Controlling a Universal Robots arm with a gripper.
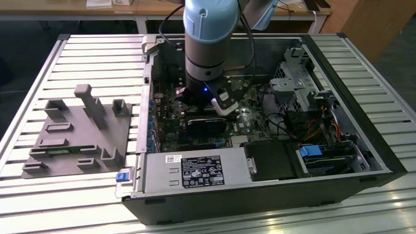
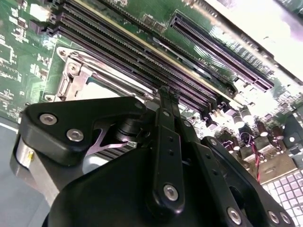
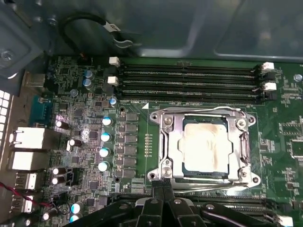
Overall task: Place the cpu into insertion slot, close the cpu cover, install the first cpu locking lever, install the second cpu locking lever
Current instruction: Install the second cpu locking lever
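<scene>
**Chip seated, cover down**

While the arm (image 1: 206,44) reaches down into the open computer case (image 1: 260,195), the claw (image 3: 163,189) hangs just at the edge of the socket, its two black fingers (image 2: 163,109) pressed together with nothing between them. In the first wrist view the cpu (image 3: 204,146) lies flat inside the insertion slot (image 3: 180,165), its pale metal top showing through the cut-out of the cpu cover (image 3: 203,116), which lies closed over it. A thin metal lever (image 3: 246,146) runs along one side of the cover. Just beside the socket, the long dark memory slots (image 3: 189,80) run in parallel rows on the green board (image 3: 289,142). In the exterior view the case lies on its side on a slatted table (image 1: 97,53), and a grey holder block (image 1: 78,131) sits beside it toward the exterior view's left.
</scene>
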